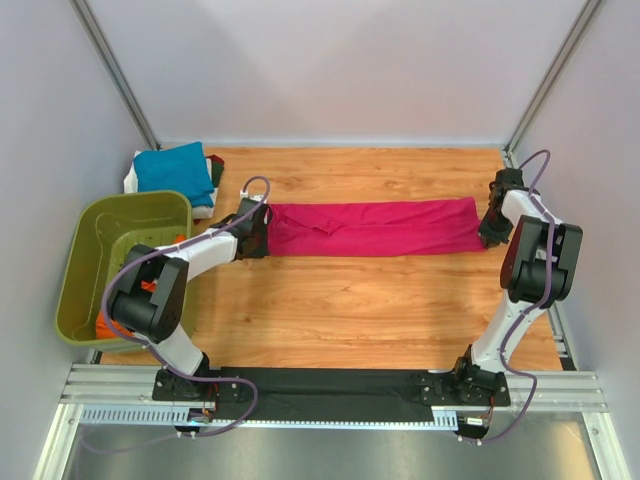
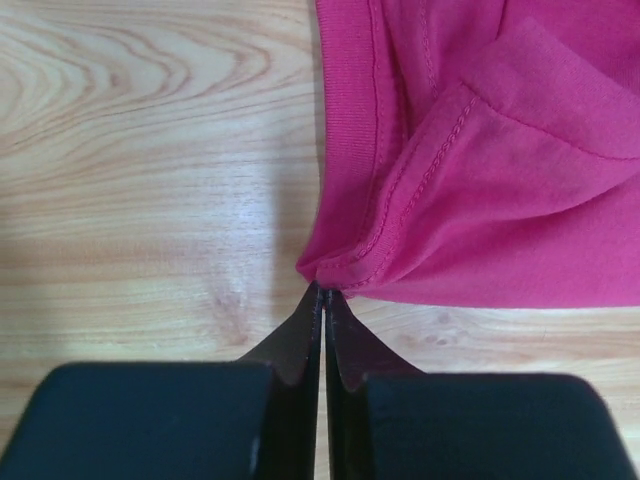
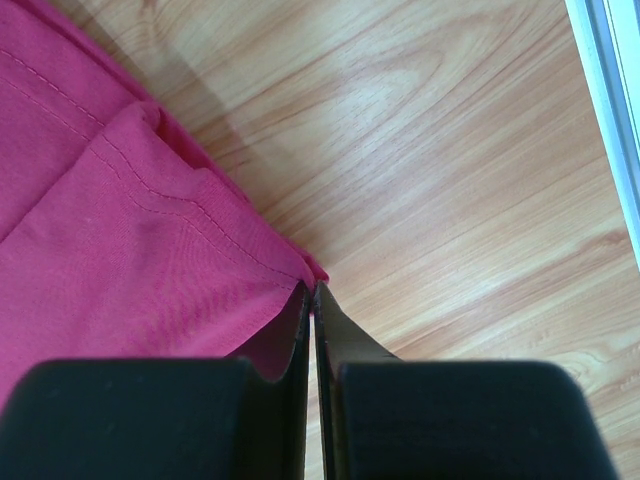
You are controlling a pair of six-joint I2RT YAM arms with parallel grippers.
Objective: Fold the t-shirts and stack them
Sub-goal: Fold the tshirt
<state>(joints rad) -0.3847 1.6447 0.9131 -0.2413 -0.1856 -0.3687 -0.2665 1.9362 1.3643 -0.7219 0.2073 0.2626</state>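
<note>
A magenta-pink t-shirt (image 1: pixel 370 228) lies folded into a long strip across the middle of the wooden table. My left gripper (image 1: pixel 262 232) is at its left end, and in the left wrist view the left gripper (image 2: pixel 324 290) is shut with its tips pinching the hemmed corner of the magenta t-shirt (image 2: pixel 480 170). At the strip's right end is my right gripper (image 1: pixel 487 232). In the right wrist view the right gripper (image 3: pixel 312 287) is shut on the corner of the magenta t-shirt (image 3: pixel 120 230). A teal-blue t-shirt (image 1: pixel 172 168) lies folded on a white one at the back left.
An olive-green basket (image 1: pixel 100 230) stands at the left edge with orange cloth (image 1: pixel 110 325) in it, partly hidden by the left arm. A dark item (image 1: pixel 217 172) lies beside the folded stack. The table's right edge has a metal rail (image 3: pixel 610 110).
</note>
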